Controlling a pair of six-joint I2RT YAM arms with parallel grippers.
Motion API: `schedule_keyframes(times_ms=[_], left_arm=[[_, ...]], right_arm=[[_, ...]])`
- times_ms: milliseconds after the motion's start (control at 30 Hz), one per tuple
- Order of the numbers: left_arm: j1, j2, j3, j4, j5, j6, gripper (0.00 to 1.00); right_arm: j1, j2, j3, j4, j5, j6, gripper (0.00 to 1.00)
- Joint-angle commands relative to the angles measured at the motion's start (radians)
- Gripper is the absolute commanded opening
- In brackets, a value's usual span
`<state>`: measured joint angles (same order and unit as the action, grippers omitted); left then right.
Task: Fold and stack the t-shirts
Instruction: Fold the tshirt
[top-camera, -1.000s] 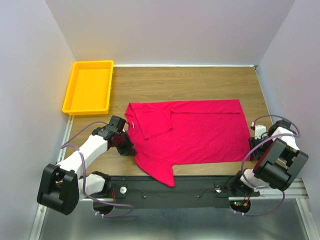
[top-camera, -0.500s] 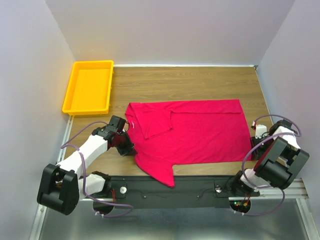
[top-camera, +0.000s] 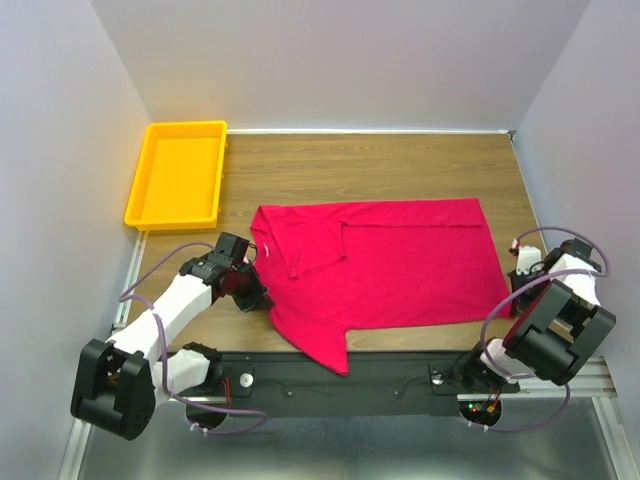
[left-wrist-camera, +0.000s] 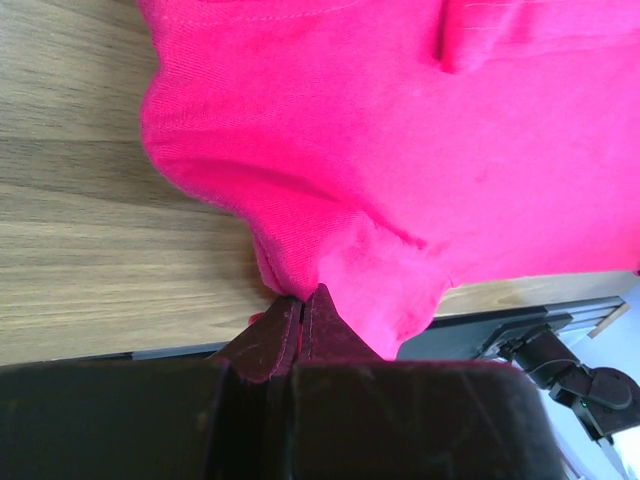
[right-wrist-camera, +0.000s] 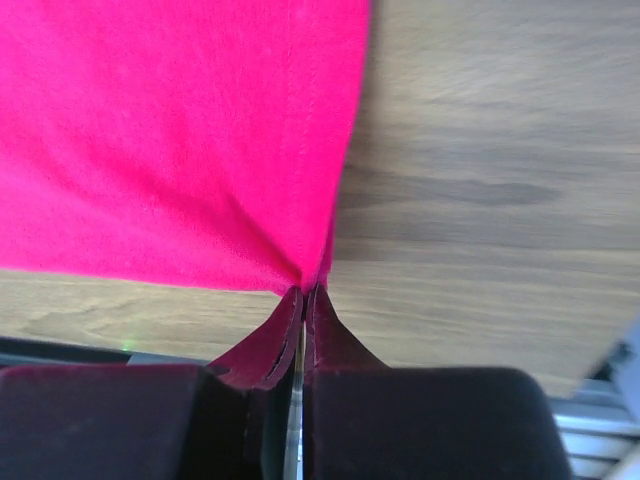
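A crimson-red t-shirt (top-camera: 385, 262) lies spread on the wooden table, one sleeve folded in over its left part and a flap hanging toward the near edge. My left gripper (top-camera: 262, 297) is at the shirt's near-left edge, shut on a pinch of the red fabric (left-wrist-camera: 300, 270). My right gripper (top-camera: 507, 293) is at the shirt's near-right corner, shut on the corner of the red cloth (right-wrist-camera: 310, 270). In the right wrist view the shirt's hem (right-wrist-camera: 340, 150) runs away from the fingertips (right-wrist-camera: 318, 305) over bare wood.
A yellow plastic tray (top-camera: 147, 172) sits on the table's far-left corner. The black rail (top-camera: 400, 375) holding the arm bases runs along the near edge. Grey walls close in on three sides. Bare wood (top-camera: 400, 165) lies beyond the shirt.
My right gripper has shut on the shirt's near-right corner; its arm shifted slightly right. The left arm keeps its grip and has barely moved.
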<state>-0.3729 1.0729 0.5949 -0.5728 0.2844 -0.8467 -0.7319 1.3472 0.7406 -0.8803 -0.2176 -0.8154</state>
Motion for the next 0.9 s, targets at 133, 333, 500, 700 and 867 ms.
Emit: schedule_keyframes(times_ms=[133, 333, 500, 700, 867], left_arm=[[0.015, -0.083, -0.018, -0.027, -0.011, -0.034, 0.00], [0.028, -0.111, -0.018, -0.042, 0.001, -0.046, 0.00], [0.031, -0.108, -0.014, -0.033, 0.019, -0.057, 0.00], [0.031, -0.100, 0.014, -0.032, 0.030, -0.055, 0.00], [0.031, -0.120, -0.009, -0.022, 0.084, -0.089, 0.00]], right_arm=[[-0.027, -0.060, 0.132, -0.008, -0.083, 0.022, 0.01], [-0.027, -0.020, 0.160, -0.014, -0.138, 0.038, 0.01], [-0.029, 0.000, 0.149, -0.016, -0.164, 0.027, 0.01], [-0.027, 0.012, 0.174, -0.017, -0.187, 0.036, 0.01], [-0.027, 0.024, 0.204, -0.017, -0.201, 0.047, 0.00]])
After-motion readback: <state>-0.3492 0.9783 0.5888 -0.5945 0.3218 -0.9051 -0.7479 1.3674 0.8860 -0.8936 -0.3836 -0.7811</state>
